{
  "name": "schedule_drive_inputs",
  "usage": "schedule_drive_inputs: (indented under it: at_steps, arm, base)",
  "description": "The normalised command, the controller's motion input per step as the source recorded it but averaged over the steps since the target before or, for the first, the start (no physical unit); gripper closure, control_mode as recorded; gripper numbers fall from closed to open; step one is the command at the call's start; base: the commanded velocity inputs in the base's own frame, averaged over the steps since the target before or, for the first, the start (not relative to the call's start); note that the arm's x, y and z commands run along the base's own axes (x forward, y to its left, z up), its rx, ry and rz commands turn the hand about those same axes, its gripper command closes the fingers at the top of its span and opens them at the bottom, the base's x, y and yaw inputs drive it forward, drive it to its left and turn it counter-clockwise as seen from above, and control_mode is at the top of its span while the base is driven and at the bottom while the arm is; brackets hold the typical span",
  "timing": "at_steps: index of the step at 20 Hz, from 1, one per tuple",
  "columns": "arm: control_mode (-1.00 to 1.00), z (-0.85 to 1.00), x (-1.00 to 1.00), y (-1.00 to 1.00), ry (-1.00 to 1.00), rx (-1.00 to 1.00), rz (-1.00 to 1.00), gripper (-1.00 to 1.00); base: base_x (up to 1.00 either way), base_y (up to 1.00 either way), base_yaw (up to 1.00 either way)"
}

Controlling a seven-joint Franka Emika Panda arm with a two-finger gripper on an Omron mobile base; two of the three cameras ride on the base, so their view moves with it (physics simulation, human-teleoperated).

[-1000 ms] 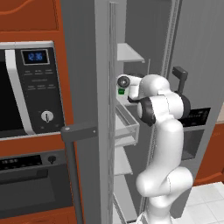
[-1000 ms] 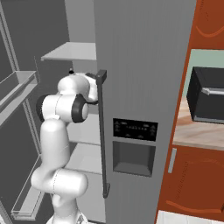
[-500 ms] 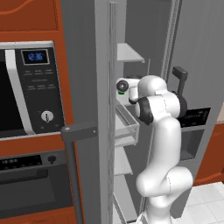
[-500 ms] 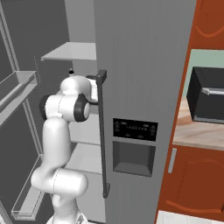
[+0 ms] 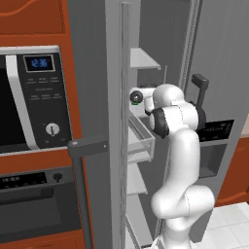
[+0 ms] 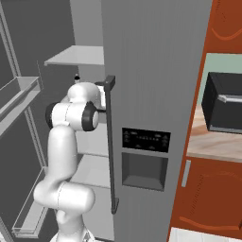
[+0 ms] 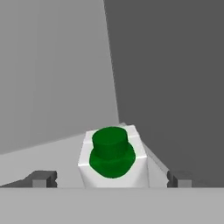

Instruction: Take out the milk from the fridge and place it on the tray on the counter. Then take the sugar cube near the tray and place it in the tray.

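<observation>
**A:** Status check — where does the run stand?

**B:** Early. The fridge (image 5: 219, 73) is open and the arm reaches inside it. In the hand view the milk (image 7: 113, 159) stands upright on a white fridge shelf (image 7: 52, 153), near a back corner, green cap facing the camera.

**A:** Gripper?

**B:** The gripper (image 7: 111, 178) is spread wide, one fingertip on either side of the bottle, neither touching it. Nothing is held. From the left base view the hand sits just at the edge of the open door (image 5: 113, 97), so only a bit of the bottle's green cap shows there.

**A:** So the grasp is not made.

**B:** Not yet, by my reading. The jaws look lined up on the bottle, though I cannot tell whether they are far enough forward to close on its body and not the cap.

**A:** Remaining steps?

**B:** Nearly all — close on the milk, lift it out, carry it to the tray on the tabletop, then fetch the sugar cube and place it in the tray as well. A strip of tabletop (image 6: 212, 142) shows at the right of the right base view.
</observation>
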Motion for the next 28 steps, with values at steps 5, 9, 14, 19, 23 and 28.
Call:
schedule_drive_inputs:
  at_steps: [5, 9, 14, 19, 23, 28]
  arm:
    - [-1.00, -0.09, 0.24, 0.02, -0.02, 0.00, 0.00, -1.00]
    - [-1.00, -0.07, 0.19, 0.00, -0.01, 0.00, 0.00, 1.00]
    - [-1.00, -0.03, 0.08, -0.01, -0.02, 0.00, 0.00, 1.00]
    - [-1.00, 0.00, 0.00, 0.00, -0.07, 0.00, 0.00, 1.00]
    - [-1.00, -0.06, -0.53, 0.00, -0.07, 0.00, -0.02, 1.00]
    - [-1.00, -0.27, -0.99, 0.01, 0.00, 0.00, -0.03, 1.00]
  base:
    - [0.00, 0.00, 0.00]
    - [0.00, 0.00, 0.00]
    - [0.00, 0.00, 0.00]
    - [0.00, 0.00, 0.00]
    - [0.00, 0.00, 0.00]
    - [0.00, 0.00, 0.00]
